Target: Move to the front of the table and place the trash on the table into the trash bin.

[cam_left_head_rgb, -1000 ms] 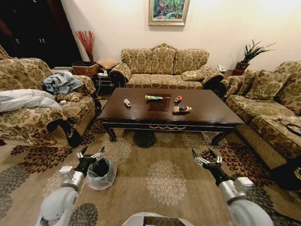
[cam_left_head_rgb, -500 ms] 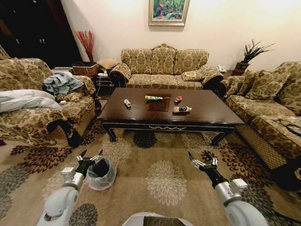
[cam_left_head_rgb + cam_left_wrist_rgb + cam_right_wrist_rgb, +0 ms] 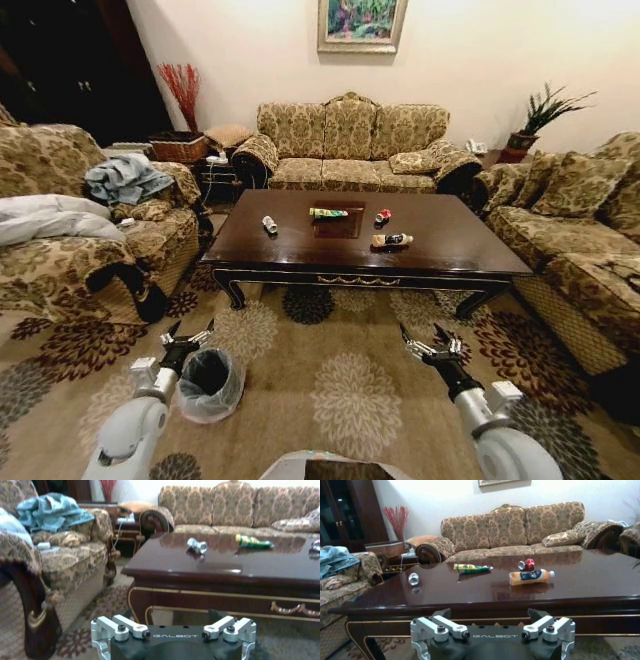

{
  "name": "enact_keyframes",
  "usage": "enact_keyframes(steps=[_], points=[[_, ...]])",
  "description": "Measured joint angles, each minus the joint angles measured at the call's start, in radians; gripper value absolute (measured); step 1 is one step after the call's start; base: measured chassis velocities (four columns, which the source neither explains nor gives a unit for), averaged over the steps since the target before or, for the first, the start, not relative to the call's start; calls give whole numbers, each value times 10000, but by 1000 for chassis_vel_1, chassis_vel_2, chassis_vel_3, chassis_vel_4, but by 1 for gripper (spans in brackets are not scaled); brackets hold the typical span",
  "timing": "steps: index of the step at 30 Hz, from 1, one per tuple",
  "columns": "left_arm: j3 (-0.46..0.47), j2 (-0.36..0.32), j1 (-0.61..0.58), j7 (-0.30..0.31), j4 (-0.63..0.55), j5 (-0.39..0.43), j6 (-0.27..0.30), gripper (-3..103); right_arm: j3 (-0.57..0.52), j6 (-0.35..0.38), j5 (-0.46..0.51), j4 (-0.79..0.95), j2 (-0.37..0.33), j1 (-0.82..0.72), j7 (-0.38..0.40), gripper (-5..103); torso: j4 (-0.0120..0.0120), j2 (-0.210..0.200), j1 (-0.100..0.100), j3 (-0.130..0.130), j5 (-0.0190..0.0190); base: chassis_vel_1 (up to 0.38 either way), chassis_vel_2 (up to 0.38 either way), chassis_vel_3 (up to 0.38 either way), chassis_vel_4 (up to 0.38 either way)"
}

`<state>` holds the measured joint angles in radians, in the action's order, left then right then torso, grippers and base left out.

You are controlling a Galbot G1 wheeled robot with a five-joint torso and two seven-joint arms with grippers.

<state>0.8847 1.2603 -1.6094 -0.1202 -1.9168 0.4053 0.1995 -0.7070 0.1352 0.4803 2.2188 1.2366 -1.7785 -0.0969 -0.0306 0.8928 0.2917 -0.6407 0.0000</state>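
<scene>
The dark wooden coffee table (image 3: 440,250) stood on a flower-patterned carpet (image 3: 330,370), ringed by three brocade sofas, with a framed painting (image 3: 360,24) on the wall behind. On its glossy top lay four pieces of trash: a crushed silver can (image 3: 269,225) toward the robot's left, a green-yellow wrapper tube (image 3: 327,212) just behind the centre inlay, a crushed red can (image 3: 382,216), and a tan bottle with a white cap (image 3: 391,240) on its side just in front of the red can. The black trash bin (image 3: 205,381) with its grey liner sat on the carpet, touching nothing but close beside the left gripper (image 3: 186,338). That gripper hung empty with fingers spread wide. The right gripper (image 3: 426,345) was likewise splayed and empty, above the carpet, short of the table.
</scene>
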Motion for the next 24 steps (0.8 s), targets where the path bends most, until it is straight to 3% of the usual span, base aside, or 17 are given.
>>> enact_keyframes(steps=[18, 24], points=[[-121, -357, 502, -178, 2244, -369, -215, 100, 103, -287, 23, -621, 59, 12, -258, 100, 0, 5, -10, 3, 1, 68, 57, -61, -62], [-445, -276, 775, -577, 3168, -1069, -17, 100, 226, -409, -56, -752, 100, -13, -510, 100, 0, 5, -8, 3, -6, 171, 186, -180, -192]])
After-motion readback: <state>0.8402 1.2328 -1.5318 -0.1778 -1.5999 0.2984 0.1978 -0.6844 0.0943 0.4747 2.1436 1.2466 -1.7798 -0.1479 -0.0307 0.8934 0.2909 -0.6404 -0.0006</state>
